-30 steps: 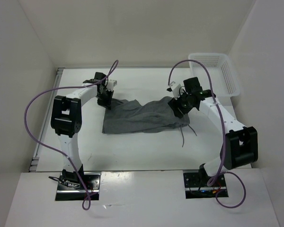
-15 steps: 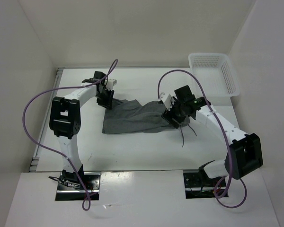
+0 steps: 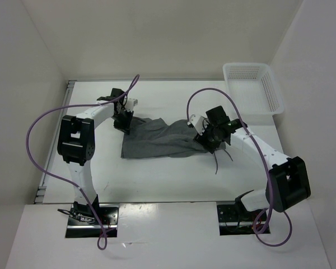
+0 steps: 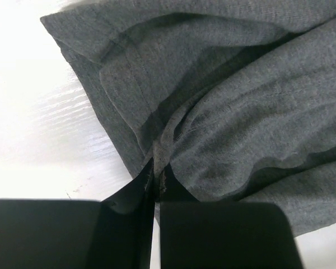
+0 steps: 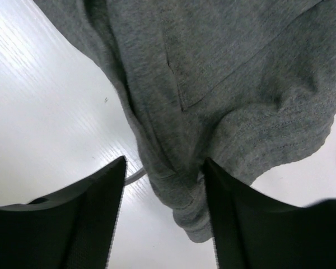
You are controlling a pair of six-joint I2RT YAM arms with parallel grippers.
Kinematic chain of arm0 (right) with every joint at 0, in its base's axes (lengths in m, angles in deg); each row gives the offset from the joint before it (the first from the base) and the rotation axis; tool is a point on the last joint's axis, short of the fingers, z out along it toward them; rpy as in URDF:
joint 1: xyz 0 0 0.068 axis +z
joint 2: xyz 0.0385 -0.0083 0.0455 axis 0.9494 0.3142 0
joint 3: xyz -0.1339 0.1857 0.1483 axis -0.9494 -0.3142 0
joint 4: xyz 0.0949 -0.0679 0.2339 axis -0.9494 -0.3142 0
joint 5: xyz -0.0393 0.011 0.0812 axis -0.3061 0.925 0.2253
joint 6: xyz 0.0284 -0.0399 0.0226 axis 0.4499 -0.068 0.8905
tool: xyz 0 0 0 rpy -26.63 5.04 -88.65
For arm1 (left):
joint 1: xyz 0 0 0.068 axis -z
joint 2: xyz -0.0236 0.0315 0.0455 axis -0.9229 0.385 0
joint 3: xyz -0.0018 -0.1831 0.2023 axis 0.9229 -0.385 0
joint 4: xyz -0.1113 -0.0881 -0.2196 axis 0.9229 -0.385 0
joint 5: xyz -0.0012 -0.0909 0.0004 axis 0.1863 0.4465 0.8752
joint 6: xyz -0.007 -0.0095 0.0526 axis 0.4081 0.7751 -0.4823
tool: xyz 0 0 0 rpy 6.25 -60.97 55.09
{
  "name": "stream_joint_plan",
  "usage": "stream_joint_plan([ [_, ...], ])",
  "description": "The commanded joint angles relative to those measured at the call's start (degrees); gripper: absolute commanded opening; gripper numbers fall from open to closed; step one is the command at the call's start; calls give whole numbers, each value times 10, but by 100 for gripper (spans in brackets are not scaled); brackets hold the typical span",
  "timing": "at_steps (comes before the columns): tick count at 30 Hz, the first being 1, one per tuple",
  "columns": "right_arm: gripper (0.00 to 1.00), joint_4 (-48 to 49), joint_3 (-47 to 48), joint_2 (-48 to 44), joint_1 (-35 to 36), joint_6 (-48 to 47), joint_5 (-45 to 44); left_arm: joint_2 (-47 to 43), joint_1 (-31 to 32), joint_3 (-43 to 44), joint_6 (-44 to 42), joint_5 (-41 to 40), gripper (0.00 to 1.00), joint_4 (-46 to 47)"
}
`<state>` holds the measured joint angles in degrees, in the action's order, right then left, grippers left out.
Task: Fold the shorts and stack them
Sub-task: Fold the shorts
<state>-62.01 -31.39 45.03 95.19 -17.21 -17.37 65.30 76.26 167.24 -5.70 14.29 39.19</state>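
Observation:
The grey shorts (image 3: 159, 139) lie crumpled across the middle of the table, and their thin drawstring (image 3: 217, 161) trails off the right end. My left gripper (image 3: 125, 119) is at the shorts' far left corner. In the left wrist view it (image 4: 155, 172) is shut on a pinched ridge of the shorts (image 4: 235, 112). My right gripper (image 3: 210, 140) hovers over the right end. In the right wrist view it (image 5: 165, 171) is open, and a bunched edge of the shorts (image 5: 213, 89) hangs between its fingers, against the right finger (image 5: 229, 213). A bit of drawstring (image 5: 135, 176) shows by the left finger.
A white mesh basket (image 3: 269, 89) stands at the back right of the table. White walls close in the table on the left, back and right. Purple cables loop above both arms.
My right arm has moved toward the front and slightly down over the right end of the shorts. The left gripper stays at the far left corner and has shifted only slightly.

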Motion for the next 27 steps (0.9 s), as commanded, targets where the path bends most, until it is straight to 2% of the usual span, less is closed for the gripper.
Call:
stream_joint_plan([
  [1, 60, 24, -14, -1, 5, -9, -15, -31, -1, 17, -2, 15, 2, 2],
  [3, 54, 38, -21, -1, 10, -14, -30, -31, -1, 24, -2, 15, 1, 2],
  [4, 46, 49, -28, -1, 10, -14, -36, -37, -1, 30, -2, 15, 0, 2],
  [7, 30, 57, -28, -1, 10, -14, -52, -43, -1, 41, -2, 15, 0, -4],
  [14, 3, 73, -38, -1, 10, -20, -57, -59, -1, 60, -2, 15, 0, -22],
  [16, 0, 73, -38, -1, 10, -25, -57, -64, -1, 66, -2, 15, 0, -27],
  [21, 0, 78, -38, -1, 10, -30, -63, -64, -1, 109, -2, 15, 0, -24],
  [27, 0, 78, -38, -6, 10, -30, -63, -20, -6, 158, -2, -6, 0, -2],
])
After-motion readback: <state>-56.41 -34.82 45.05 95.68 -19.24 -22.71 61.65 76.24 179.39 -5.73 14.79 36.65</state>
